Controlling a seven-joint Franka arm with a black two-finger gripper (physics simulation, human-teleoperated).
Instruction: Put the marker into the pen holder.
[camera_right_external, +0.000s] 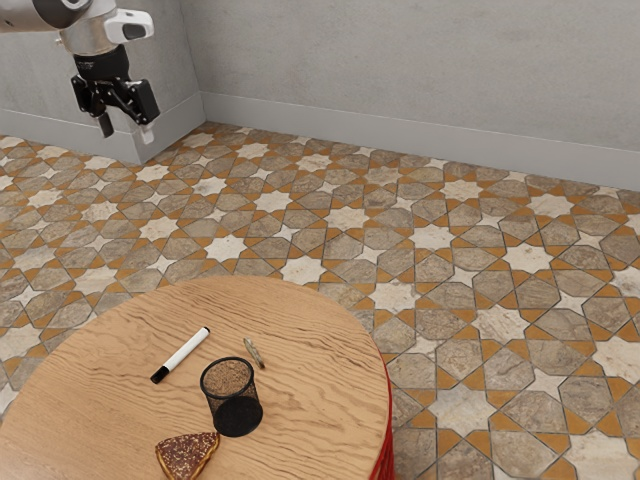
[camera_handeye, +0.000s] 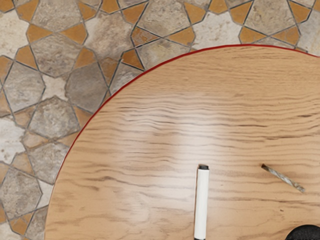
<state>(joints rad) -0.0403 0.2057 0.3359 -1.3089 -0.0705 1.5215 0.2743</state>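
High at the exterior view's upper left, my gripper (camera_right_external: 126, 132) is open, its two fingers well apart with nothing between them. The white marker (camera_right_external: 182, 354) with black ends lies flat on the round wooden table, beside the black mesh pen holder (camera_right_external: 228, 397), not touching it. The pen holder stands upright. In the wrist view the marker (camera_handeye: 201, 202) lies below my hand's level, and part of the dark pen holder (camera_handeye: 306, 233) appears at the picture's edge.
A small drill bit (camera_right_external: 254, 352) lies near the pen holder and the marker. A brown speckled pastry slice (camera_right_external: 187, 455) rests on the pen holder's other side. The round table (camera_right_external: 330, 365) has a red edge; tiled floor surrounds it.
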